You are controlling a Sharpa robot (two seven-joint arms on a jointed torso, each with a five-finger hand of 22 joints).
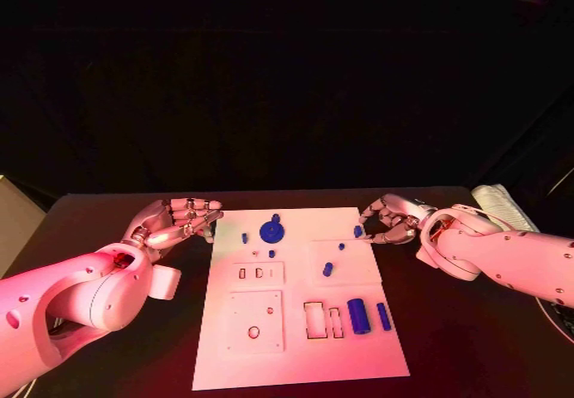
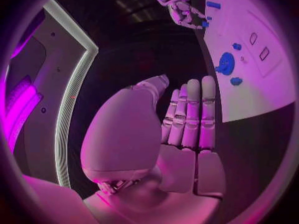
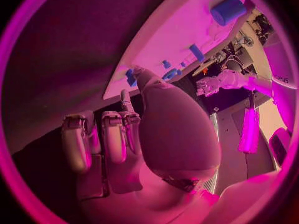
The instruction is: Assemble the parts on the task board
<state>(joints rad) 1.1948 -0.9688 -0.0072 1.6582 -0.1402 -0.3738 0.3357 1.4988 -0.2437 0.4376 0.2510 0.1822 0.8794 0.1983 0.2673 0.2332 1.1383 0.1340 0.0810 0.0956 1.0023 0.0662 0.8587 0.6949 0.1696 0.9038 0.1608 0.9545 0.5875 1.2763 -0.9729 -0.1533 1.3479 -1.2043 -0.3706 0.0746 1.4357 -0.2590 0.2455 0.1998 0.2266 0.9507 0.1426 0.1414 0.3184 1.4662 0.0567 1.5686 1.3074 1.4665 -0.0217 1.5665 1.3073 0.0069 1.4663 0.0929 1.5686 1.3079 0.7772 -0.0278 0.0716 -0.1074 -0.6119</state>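
Looking down from the head camera, we note the following.

Task board: we see the white task board (image 1: 299, 348) lying in the middle of the black table (image 1: 479, 348), its long side running away from us.

Right hand: we find the right hand (image 1: 389, 222) at the board's far right edge, thumb and a finger close to a small blue part (image 1: 357, 231) right at that edge; in the right wrist view the other fingers (image 3: 112, 139) are curled toward the palm.

Left hand: we see the left hand (image 1: 177, 222) above the table just beside the board's far left corner; its fingers (image 2: 193, 114) lie straight and close together, holding nothing.

Parts near the far end: a round blue disc (image 1: 273, 231) sits on the board with a small blue piece (image 1: 276, 217) just beyond it, another (image 1: 245, 238) at its left and one (image 1: 271, 254) nearer us.

Parts in the middle: a short blue peg (image 1: 328, 269) lies right of centre, with a tiny blue piece (image 1: 341, 246) beyond it.

Parts at the near right: a thick blue cylinder (image 1: 357, 316) and a thinner blue bar (image 1: 384, 316) lie side by side, next to two rectangular cut-outs (image 1: 323, 321).

Recesses on the left: we see two small slots (image 1: 250, 273) and, nearer us, a square plate area with an oval hole (image 1: 254, 332).
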